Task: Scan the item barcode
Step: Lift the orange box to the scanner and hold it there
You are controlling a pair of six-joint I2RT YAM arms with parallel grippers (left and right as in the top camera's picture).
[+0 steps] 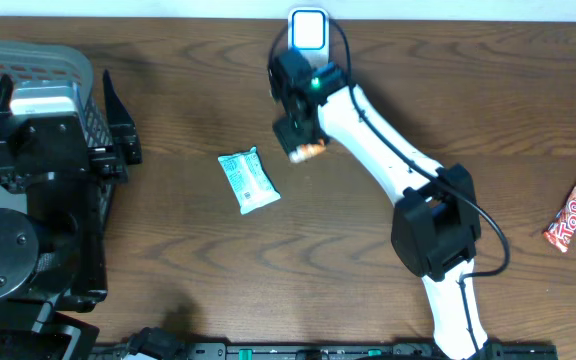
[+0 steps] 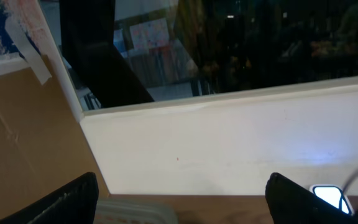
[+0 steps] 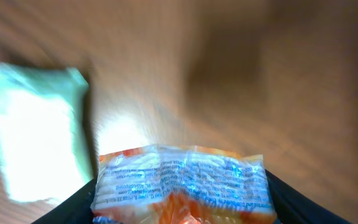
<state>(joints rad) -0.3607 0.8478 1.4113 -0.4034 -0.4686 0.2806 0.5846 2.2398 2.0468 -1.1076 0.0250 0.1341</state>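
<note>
An orange packet [image 3: 182,183] with blue print on its clear wrapper spans the space between my right gripper's [image 3: 182,202] two fingers, touching both, and the jaws are closed on it. From above, the right gripper [image 1: 301,138] hangs over the table's back middle with the packet's orange end [image 1: 309,152] sticking out below it. The white scanner [image 1: 309,30], lit blue, stands just behind it at the table's far edge. My left gripper [image 2: 182,202] is open and empty, raised at the far left [image 1: 120,122], facing a white wall. The scanner's [image 2: 329,196] glow shows at its lower right.
A green-and-white packet [image 1: 247,180] lies flat on the wood left of the right gripper and appears blurred in the right wrist view [image 3: 33,130]. A red candy bar [image 1: 574,210] lies at the far right edge. A grey basket [image 1: 58,60] sits behind the left arm.
</note>
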